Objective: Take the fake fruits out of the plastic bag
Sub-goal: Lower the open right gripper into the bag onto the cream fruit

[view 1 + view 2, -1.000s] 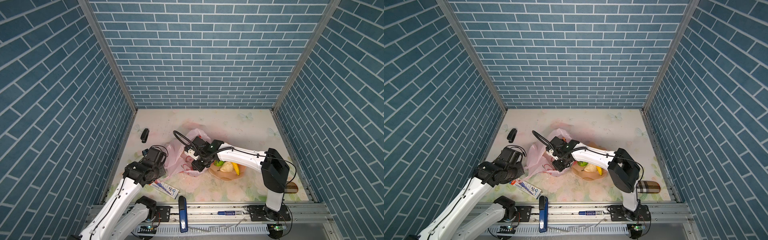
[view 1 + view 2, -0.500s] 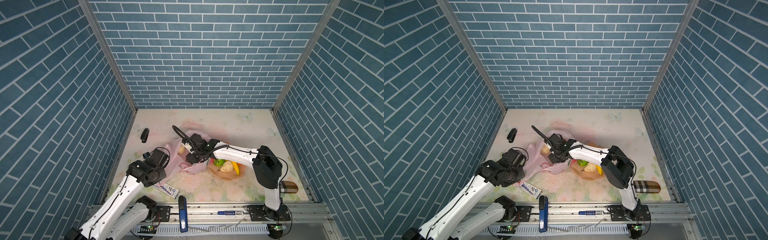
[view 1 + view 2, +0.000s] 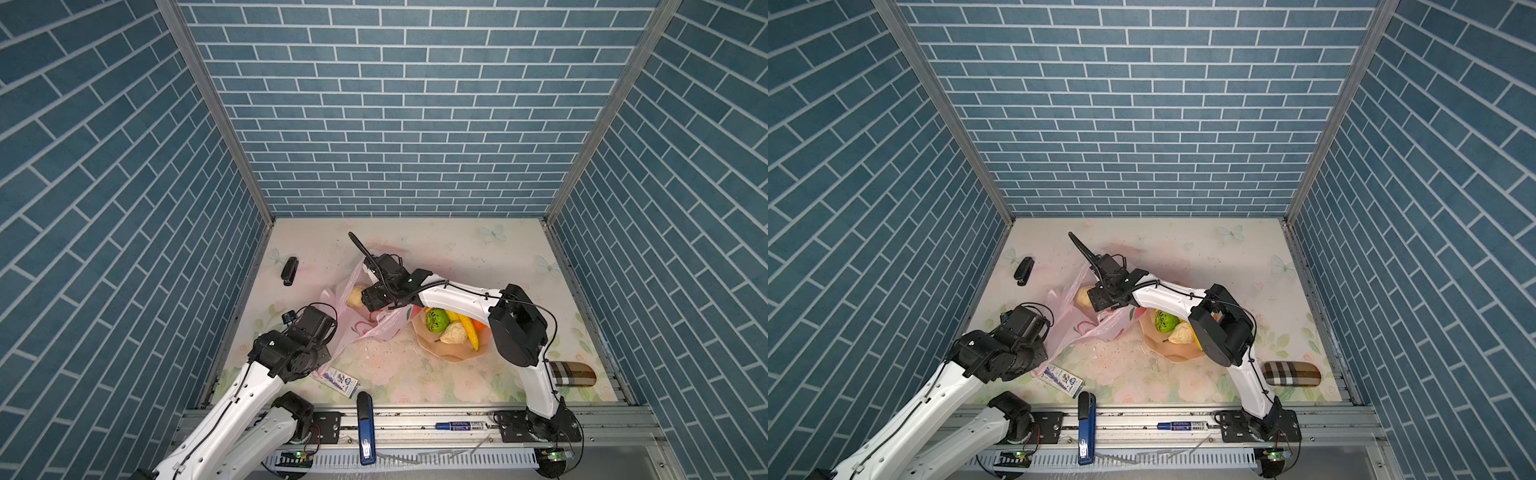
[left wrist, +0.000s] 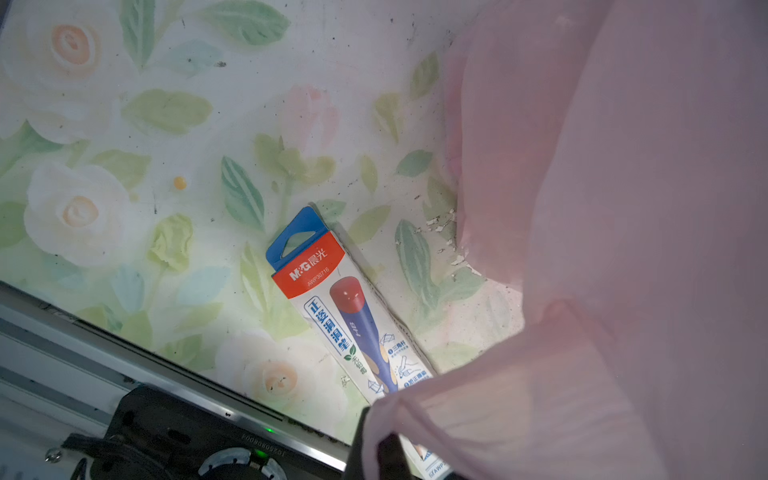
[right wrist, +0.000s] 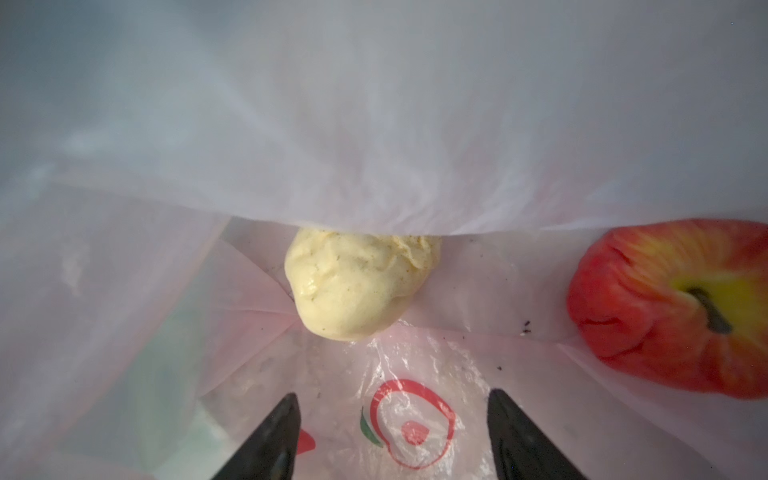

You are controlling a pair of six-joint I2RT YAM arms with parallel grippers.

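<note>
My right end effector (image 5: 394,399) sits inside the mouth of the plastic bag (image 5: 374,104). Its two black fingers (image 5: 270,440) are spread wide and grip nothing; only the bag's lower film, printed with a red apple outline, lies under them. Just ahead of the fingers lies a cream fake fruit (image 5: 357,286), lumpy and speckled, with its far side tucked under the upper sheet of film. Off to one side, also inside the bag, lies a red apple (image 5: 673,307) with a yellow patch around its dark stem.

In both top views the bag (image 3: 365,328) (image 3: 1084,328) lies crumpled on the floral counter (image 3: 457,257) between my two arms. My right arm reaches across the middle into it, and the cream fruit (image 3: 356,296) (image 3: 1084,296) shows at the opening, just beside my wrist.

My left end effector (image 4: 376,453) is clamped shut on a bunched edge of the pink film (image 4: 623,249), which fans out from the pinch. A pencil box (image 4: 353,307) lies flat on the counter just beside it, one end hidden under the film.

Just beside the bag, on my right arm's side, a peach plate (image 3: 453,353) carries a green ball (image 3: 437,320), a pale cream fruit (image 3: 454,333), a yellow banana (image 3: 469,330) and an orange (image 3: 480,324) partly hidden by my arm.
</note>
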